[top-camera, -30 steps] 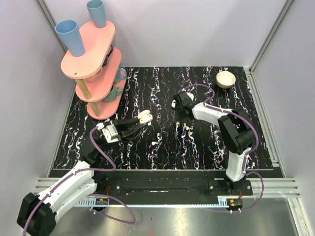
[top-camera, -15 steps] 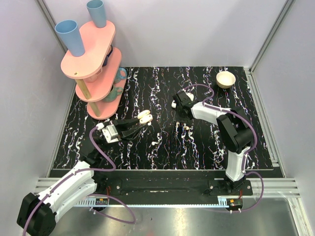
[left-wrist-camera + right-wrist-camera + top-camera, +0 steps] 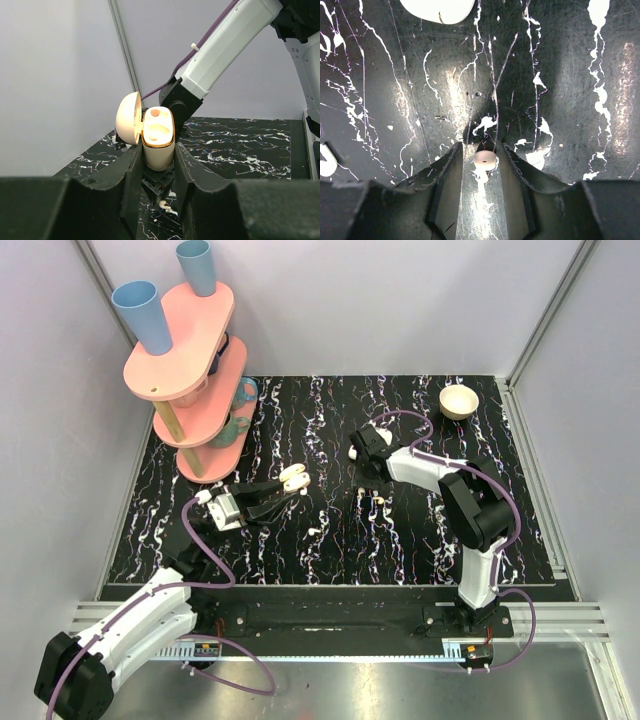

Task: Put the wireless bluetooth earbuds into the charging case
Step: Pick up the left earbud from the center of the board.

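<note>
2 grippers busy, 1 earbud flanked

Right gripper (image 3: 482, 150) points down at the table (image 3: 395, 100), fingers parted, an earbud (image 3: 484, 160) lying between them with a sliver of gap on each side. Left gripper (image 3: 283, 488) clamps the charging case (image 3: 158, 137) upright, lid swung open; a 2nd earbud (image 3: 163, 204) lies just below it.

Charging case (image 3: 158, 135): cream, rounded, upright at frame centre, lid swung open to the left, gripped by the left hand (image 3: 157, 152). First earbud (image 3: 484, 160): tiny, white, on the bench (image 3: 395, 75), lower centre. Second earbud (image 3: 314, 531): white, on the bench, just left of centre in the overhead view.
</note>
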Controlling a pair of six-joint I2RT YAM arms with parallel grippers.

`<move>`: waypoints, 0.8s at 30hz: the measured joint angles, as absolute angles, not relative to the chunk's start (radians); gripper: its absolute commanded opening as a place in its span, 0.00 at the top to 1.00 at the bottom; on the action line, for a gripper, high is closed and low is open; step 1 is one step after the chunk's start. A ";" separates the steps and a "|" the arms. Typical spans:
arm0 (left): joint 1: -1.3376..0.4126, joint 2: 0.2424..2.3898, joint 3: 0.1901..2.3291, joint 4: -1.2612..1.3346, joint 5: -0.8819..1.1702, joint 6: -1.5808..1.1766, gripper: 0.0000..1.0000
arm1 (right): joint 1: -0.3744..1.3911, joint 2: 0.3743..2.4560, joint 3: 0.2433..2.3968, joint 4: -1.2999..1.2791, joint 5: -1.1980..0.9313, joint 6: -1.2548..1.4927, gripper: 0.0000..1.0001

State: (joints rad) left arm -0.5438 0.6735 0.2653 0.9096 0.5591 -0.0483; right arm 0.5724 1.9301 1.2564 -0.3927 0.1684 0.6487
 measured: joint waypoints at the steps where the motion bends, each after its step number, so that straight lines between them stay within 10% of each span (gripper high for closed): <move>1: -0.544 0.673 0.265 0.910 0.559 -0.048 1.00 | 0.574 1.930 1.256 -0.394 0.172 0.648 0.57; 24: -0.546 0.673 0.265 0.910 0.559 -0.048 1.00 | 0.598 1.930 1.257 -0.407 0.202 0.644 0.60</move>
